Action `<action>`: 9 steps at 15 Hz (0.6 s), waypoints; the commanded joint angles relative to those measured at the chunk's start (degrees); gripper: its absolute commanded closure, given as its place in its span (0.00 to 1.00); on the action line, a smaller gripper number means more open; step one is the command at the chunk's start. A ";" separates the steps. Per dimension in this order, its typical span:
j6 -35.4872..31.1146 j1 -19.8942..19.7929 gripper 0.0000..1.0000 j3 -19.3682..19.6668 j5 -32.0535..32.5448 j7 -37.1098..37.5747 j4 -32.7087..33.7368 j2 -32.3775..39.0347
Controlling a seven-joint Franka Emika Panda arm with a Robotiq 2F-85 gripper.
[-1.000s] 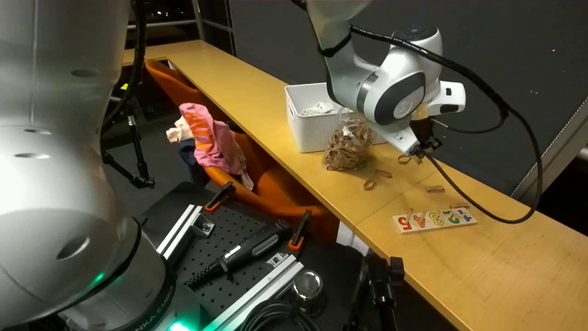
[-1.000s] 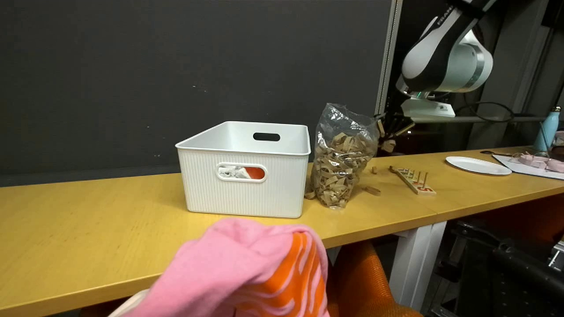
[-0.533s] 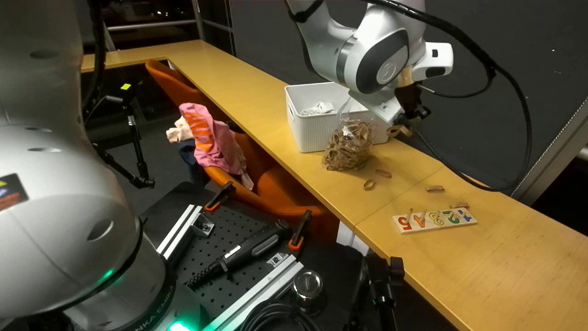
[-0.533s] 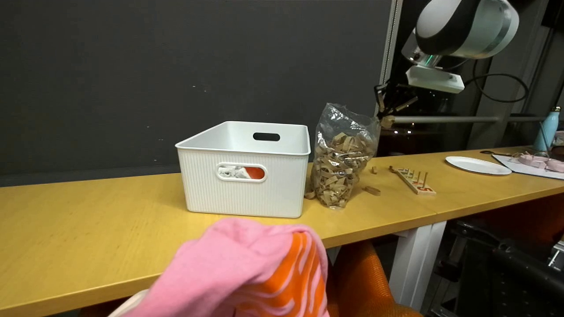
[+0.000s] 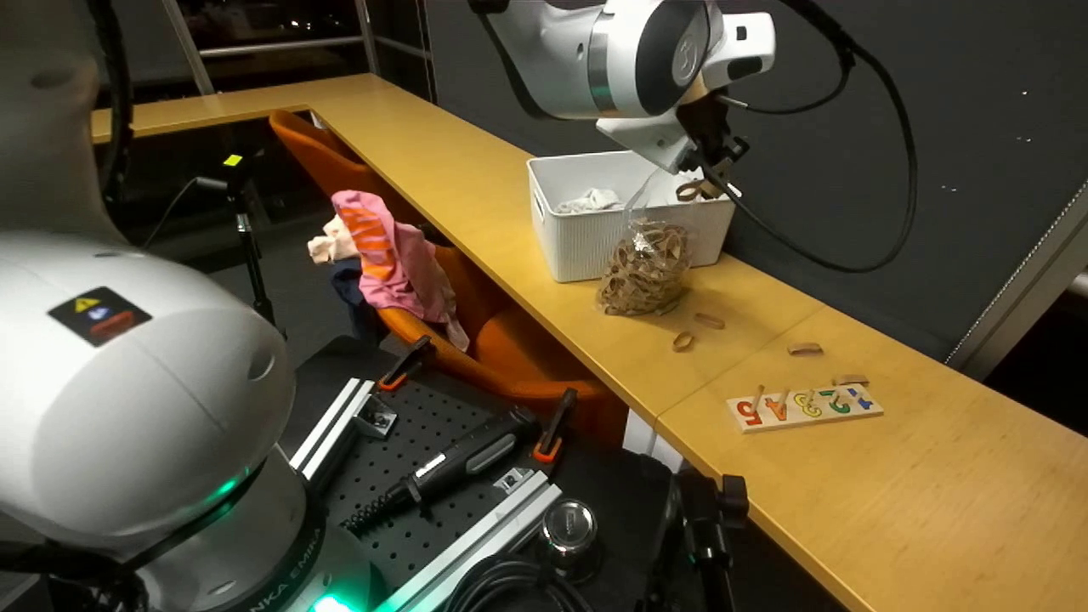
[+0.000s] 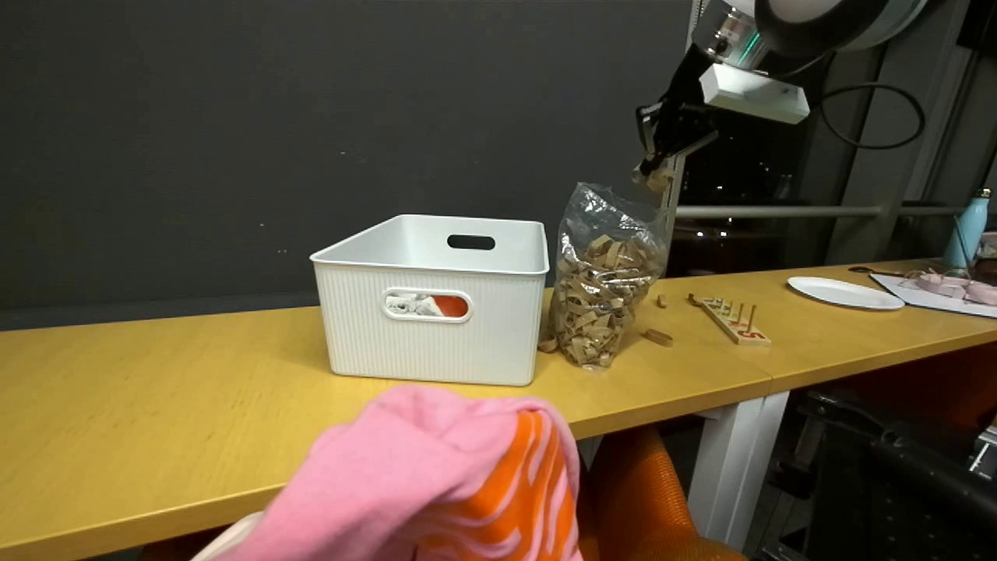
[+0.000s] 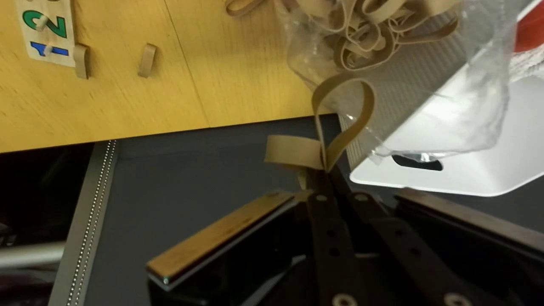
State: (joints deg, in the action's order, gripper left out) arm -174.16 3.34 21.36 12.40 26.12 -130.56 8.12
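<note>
Tool (image 7: pixel 327 176): fingertips brought together, no gap made out between them, pinching a tan band (image 7: pixel 347 137). Band is at the tips, in the air, well above the surface (image 6: pixel 156 389).

Key relation: band to mouth of the bag (image 6: pixel 588 212). In an exterior view the bag lies below the tool and off toward the bin (image 6: pixel 432 343); band sits above the mouth's edge, not centred over it. Gap visible there, so judged near but apart. In the wrist view the loop overlaps the bag's clear lip, probably line of sight only. Loop's long axis runs out from the fingertips, leaning slightly bagward; a flat tab sticks out sideways, roughly square to it. Bag roughly upright, just beside the bin. One arm only.

Also on the surface: number board (image 5: pixel 792 410), well apart from the tool; loose bands (image 5: pixel 709 321) between bag and board, one right at the board's edge, contact uncertain.

Hard to make out: fingers dark and blurred in the wrist view; cannot tell whether loop and tab are one band or two. Bag and board cut off by that view's top edge. Bin's contents partly hidden; something white and something red-orange show.
</note>
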 commanded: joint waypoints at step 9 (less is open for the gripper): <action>8.82 9.28 0.99 2.30 11.15 15.06 3.95 1.42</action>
State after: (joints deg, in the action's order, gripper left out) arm -166.92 11.84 22.78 21.80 38.72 -127.44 8.61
